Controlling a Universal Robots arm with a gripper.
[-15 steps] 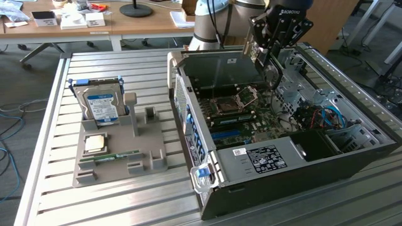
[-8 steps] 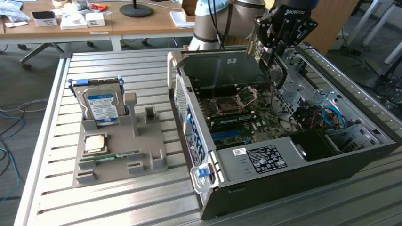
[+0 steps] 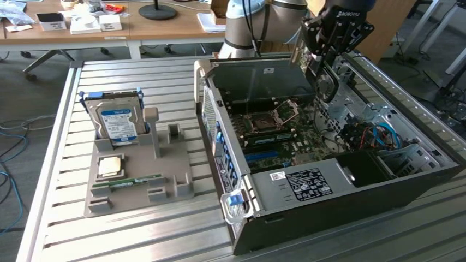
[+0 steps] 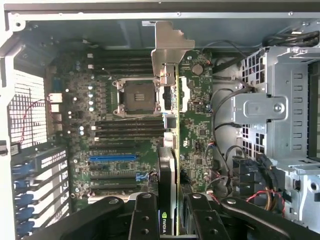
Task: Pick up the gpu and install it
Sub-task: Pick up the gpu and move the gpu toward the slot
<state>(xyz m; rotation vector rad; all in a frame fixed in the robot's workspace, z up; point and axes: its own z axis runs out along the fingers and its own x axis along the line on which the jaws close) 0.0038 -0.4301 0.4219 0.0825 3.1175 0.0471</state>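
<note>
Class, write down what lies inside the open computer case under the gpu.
The motherboard with its CPU socket and a blue slot; the gpu, edge-on in the fingers, covers a strip of board.

Looks like a robotics lab inside an office room: slotted aluminium bench (image 3: 131,82), robot arm (image 3: 244,24) standing at its far edge, opened computer case (image 3: 350,213) on top, grey fixture (image 3: 131,196) with spare parts (a hard drive (image 3: 120,123) among them), wooden desks (image 3: 167,30) with clutter behind, loose cables (image 3: 11,136) on grey carpet.
</note>
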